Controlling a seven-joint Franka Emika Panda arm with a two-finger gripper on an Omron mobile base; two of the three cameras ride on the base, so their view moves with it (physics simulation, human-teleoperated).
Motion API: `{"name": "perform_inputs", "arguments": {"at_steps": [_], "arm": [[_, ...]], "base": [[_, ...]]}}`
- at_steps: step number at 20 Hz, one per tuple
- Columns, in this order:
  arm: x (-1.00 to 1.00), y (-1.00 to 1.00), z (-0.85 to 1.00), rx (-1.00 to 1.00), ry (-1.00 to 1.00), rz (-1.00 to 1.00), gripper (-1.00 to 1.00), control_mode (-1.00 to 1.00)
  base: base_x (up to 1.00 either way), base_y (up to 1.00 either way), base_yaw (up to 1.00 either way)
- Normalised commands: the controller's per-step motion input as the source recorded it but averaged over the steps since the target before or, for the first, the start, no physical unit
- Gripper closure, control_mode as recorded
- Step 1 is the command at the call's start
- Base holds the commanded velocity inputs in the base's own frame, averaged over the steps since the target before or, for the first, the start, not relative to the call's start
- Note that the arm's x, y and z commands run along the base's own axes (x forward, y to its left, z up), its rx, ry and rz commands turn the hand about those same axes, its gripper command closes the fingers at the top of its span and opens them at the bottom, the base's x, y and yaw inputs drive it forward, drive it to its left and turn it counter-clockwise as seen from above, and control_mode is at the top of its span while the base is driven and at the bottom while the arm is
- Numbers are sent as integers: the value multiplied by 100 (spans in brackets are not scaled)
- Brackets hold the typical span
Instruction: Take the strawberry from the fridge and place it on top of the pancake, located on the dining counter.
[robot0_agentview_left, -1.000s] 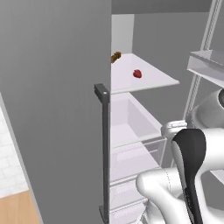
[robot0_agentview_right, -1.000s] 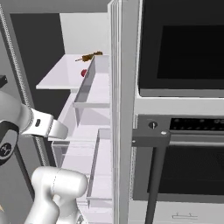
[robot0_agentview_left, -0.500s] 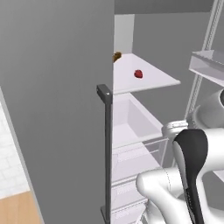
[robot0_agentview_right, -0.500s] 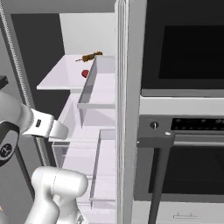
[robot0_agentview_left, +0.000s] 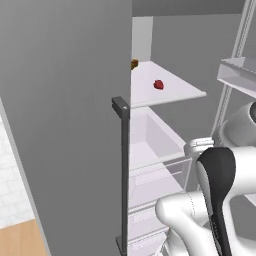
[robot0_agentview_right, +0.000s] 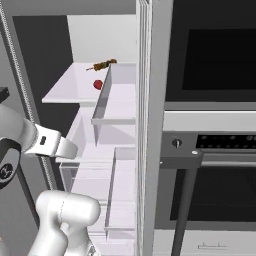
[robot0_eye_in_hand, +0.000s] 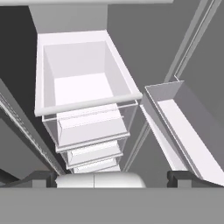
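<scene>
The strawberry (robot0_agentview_left: 158, 84) lies on the white shelf (robot0_agentview_left: 175, 90) of the open fridge (robot0_agentview_left: 65, 125), above the white drawers (robot0_eye_in_hand: 83, 83) that the tool (robot0_eye_in_hand: 112, 177) faces (the berry sits well above it). The tool stands fully open and holds nothing. The strawberry is tiny, bright red, roughly conical. A brown food lump (robot0_agentview_right: 104, 64) lies behind it.

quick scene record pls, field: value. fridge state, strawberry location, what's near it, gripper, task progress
fridge: fridge doors open, white shelves and drawers exposed
strawberry: strawberry lying on the upper white shelf, untouched
nearby: small brown food lump further back on the same shelf, apart from the berry
gripper: gripper open, holding nothing, looking down over the white drawers
beside fridge: black-fronted oven
task progress: berry not yet picked
</scene>
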Motion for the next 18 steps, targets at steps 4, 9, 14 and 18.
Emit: {"name": "perform_inputs", "arguments": {"at_steps": [4, 9, 14, 18], "arm": [[14, 0, 5, 0, 0, 0, -100, -100], [53, 4, 83, 1, 0, 0, -100, -100], [68, 25, 66, 0, 1, 0, -100, -100], [65, 28, -2, 0, 0, 0, -100, -100]], "base": [[50, 0, 0], [0, 0, 0], [0, 0, 0], [0, 0, 0]]}}
